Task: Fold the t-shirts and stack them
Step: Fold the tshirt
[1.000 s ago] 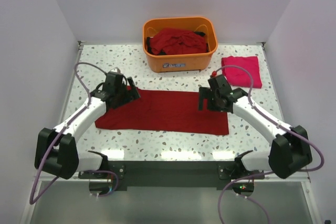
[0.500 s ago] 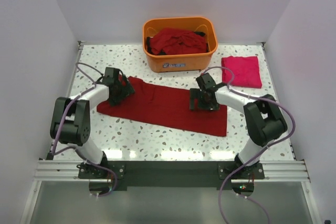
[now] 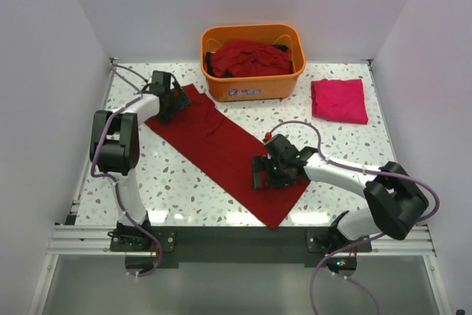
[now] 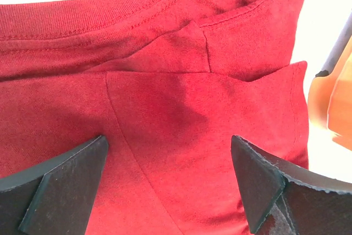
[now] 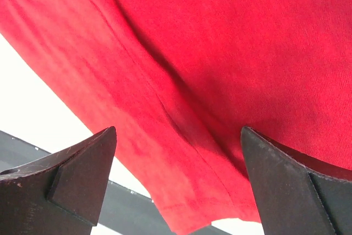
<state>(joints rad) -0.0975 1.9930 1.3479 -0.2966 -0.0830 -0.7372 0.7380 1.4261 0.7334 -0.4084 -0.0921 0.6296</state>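
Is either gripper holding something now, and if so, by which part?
Nothing is held. The left gripper is open above the far end of the dark red t-shirt, and the right gripper is open above its near end.

Left wrist: orange plastic tub (image 4: 333, 105) cut by right edge. Top: dark red cloth shirts (image 3: 247, 58) heaped inside, count unclear, perhaps two.

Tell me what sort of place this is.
Probably a robot lab test cell, not a home: plain white walls box in a speckled table, a left arm and right arm are bolted at its near edge, and an orange tub holds t-shirts for folding.
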